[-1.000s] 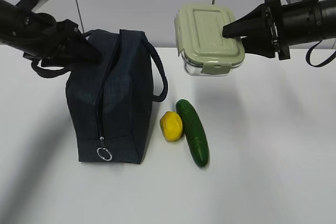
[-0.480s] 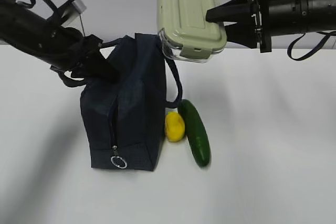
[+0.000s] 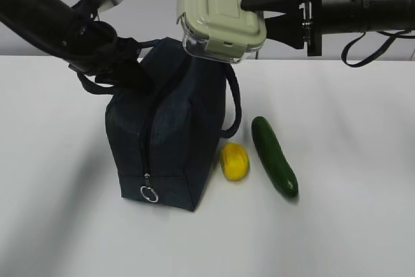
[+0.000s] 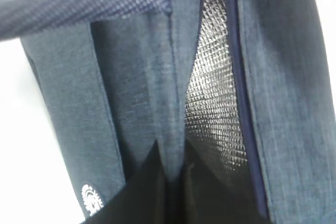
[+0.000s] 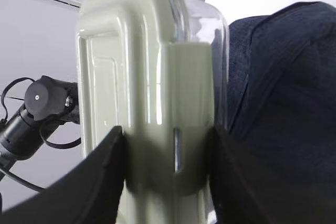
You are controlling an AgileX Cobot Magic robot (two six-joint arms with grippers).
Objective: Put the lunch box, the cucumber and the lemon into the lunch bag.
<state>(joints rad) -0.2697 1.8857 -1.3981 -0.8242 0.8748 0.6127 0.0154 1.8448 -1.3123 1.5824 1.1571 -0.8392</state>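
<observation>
The navy lunch bag (image 3: 175, 141) stands upright on the white table, its top zipper parted. My left gripper (image 3: 139, 76) is shut on the fabric edge beside the opening; in the left wrist view the jaws (image 4: 172, 169) pinch that edge next to the silver lining (image 4: 215, 93). My right gripper (image 3: 256, 14) is shut on the lunch box (image 3: 220, 11), held on edge in the air just above the bag's far top end, green lid facing the camera. The right wrist view shows the box (image 5: 147, 77) between both fingers (image 5: 100, 182). The lemon (image 3: 234, 161) and cucumber (image 3: 274, 156) lie right of the bag.
A silver ring pull (image 3: 149, 194) hangs low on the bag's near end. One loop handle (image 3: 235, 105) droops toward the lemon. Bare white table (image 3: 350, 225) spreads to the front and right. A grey wall stands behind.
The left gripper shut on the bag's edge and dragged the bag rightward. The lemon and cucumber shifted right. The right gripper carried the lunch box left and up over the bag.
</observation>
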